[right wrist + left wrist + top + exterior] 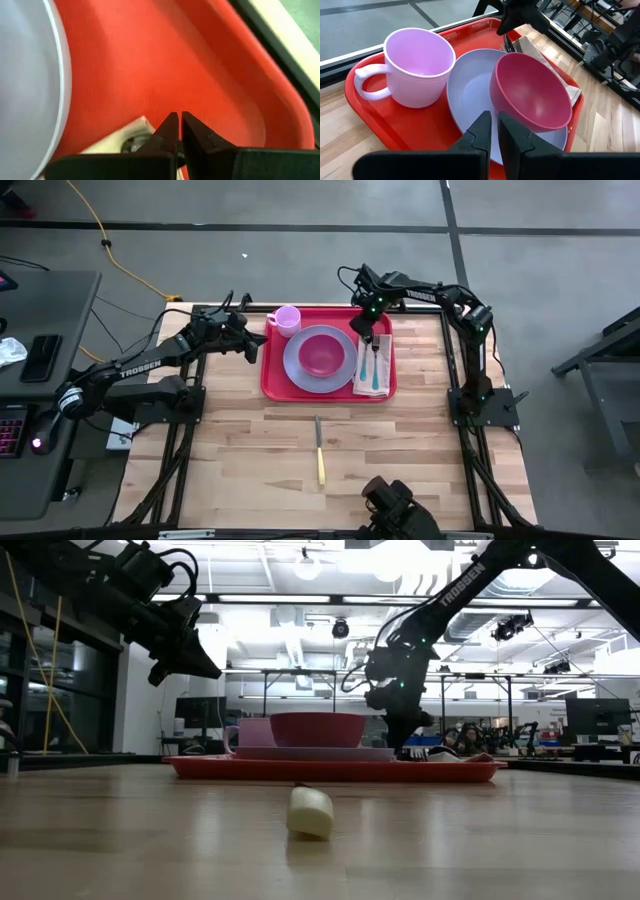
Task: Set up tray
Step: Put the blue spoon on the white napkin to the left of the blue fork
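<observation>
The tray (328,387) sits at the far middle of the table (250,460), between the two arms. On it a lavender plate (296,365) carries a pink bowl (321,353), a pale pink mug (287,319) stands at the far left corner, and a napkin (371,386) along the right side holds a fork (364,352) and a teal-handled spoon (377,370).

The right gripper (367,337) is low over the tray's far right corner, at the far end of the napkin. Its fingers (169,131) are pressed together; in the right wrist view a bit of metal shows just beneath the tips, probably the end of the cutlery, though whether anything is pinched cannot be made out. The plate's rim lies close beside this gripper, and the tray's raised edge curves round just beyond it.

The left gripper (256,340) hangs in the air just off the tray's left edge, near the mug, its fingers (479,131) nearly together with a narrow slit between them and nothing in it.

A yellow-handled knife (319,451) lies alone on the bare wood, well nearer the front than either gripper, clear of the tray.
</observation>
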Controlling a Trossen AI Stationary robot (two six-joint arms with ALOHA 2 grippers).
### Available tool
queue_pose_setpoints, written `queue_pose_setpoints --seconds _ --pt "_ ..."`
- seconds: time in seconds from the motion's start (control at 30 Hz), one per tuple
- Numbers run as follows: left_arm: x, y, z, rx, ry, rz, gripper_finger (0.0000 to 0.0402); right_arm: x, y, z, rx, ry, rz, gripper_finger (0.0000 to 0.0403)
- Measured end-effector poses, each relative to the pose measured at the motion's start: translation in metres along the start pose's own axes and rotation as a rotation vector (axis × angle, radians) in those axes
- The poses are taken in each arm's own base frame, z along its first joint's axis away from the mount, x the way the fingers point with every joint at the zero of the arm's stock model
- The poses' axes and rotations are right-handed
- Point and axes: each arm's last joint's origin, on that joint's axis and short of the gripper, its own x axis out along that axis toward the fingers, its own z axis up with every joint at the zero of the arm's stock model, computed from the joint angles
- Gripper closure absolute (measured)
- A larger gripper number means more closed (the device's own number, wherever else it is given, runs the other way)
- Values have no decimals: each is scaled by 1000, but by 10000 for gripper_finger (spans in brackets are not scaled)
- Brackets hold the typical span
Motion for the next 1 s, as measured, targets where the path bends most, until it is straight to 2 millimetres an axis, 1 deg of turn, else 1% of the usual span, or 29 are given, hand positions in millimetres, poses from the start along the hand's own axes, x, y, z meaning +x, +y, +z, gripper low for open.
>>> queue_pose_setpoints --seconds 0.2,0.4,0.53,0.63,1.0 --pt "0 0 0 0 0 0 339 0 0 -6 -24 66 -17 403" --pt "0 0 0 7 0 1 339 0 0 -6 -23 63 -28 403" --pt "0 0 0 4 0 1 339 0 -3 -4 -21 43 -74 403" --pt "0 0 0 3 0 1 339 -1 -7 -5 -9 50 -66 403" --pt "0 0 0 2 0 1 339 -1 -6 -9 -9 94 -60 403"
